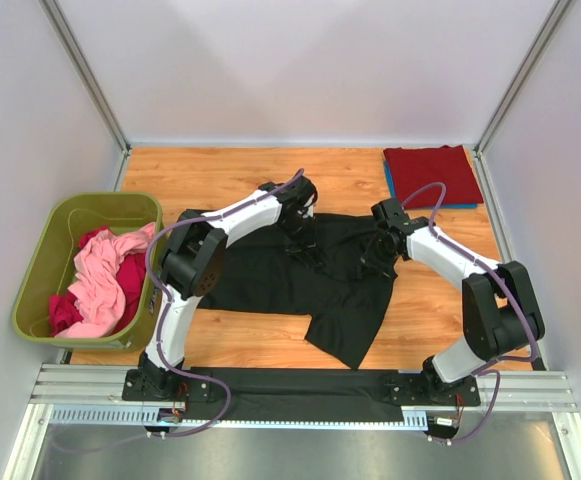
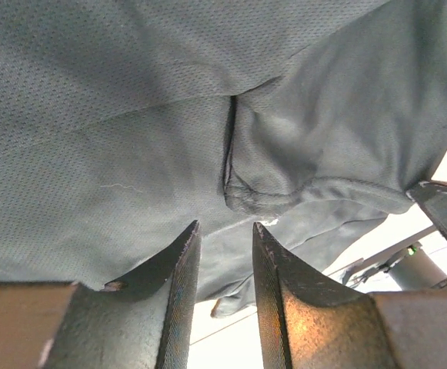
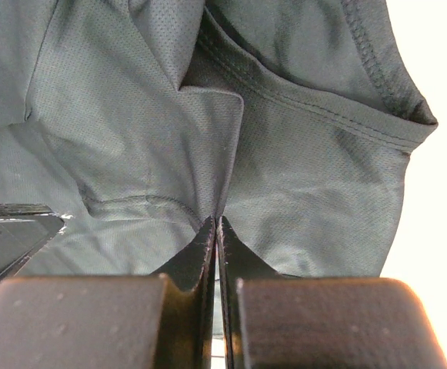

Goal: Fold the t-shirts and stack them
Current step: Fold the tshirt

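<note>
I had the olive-green bin [image 1: 40,262] at the left edge of the wooden table [image 1: 210,172], a pink t-shirt [image 1: 103,278] heaped in it over a magenta t-shirt [image 1: 67,312]. The black t-shirt [image 1: 260,280] lay spread mid-table, one part trailing toward the near edge. In the far right corner sat a folded dark red t-shirt [image 1: 430,172] atop a blue t-shirt [image 1: 388,182]. My left tool [image 2: 225,227] stood with jaws parted over the black cloth, gripping nothing. My right tool [image 3: 216,219] was pinched closed on a ridge of it. Pale walls [image 1: 300,60] boxed us in.
</note>
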Robot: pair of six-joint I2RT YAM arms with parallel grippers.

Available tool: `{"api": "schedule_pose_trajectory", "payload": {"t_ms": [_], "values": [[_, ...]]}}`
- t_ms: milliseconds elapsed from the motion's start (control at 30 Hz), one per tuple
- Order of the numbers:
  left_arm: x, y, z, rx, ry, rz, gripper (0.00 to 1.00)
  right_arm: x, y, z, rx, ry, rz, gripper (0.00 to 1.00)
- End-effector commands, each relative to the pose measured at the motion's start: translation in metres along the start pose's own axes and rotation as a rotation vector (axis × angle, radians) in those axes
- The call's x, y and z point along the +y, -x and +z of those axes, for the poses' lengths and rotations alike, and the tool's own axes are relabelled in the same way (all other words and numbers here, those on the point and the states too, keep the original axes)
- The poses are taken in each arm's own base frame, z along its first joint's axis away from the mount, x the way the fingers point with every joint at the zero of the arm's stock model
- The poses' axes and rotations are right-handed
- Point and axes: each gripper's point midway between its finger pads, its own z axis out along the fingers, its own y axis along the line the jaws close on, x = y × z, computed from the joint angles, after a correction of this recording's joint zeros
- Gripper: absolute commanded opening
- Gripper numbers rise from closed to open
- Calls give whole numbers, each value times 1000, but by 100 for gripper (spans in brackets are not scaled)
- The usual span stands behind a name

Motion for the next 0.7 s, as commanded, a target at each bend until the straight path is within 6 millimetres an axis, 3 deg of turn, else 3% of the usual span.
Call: {"api": "schedule_pose_trajectory", "payload": {"t_ms": [0, 667], "values": [[-19, 8, -5, -20, -48, 28, 40, 9, 0, 0, -8, 41, -3, 0], [-18, 5, 19, 46, -39, -2, 38, 15, 1, 1, -11, 48, -15, 0]]}}
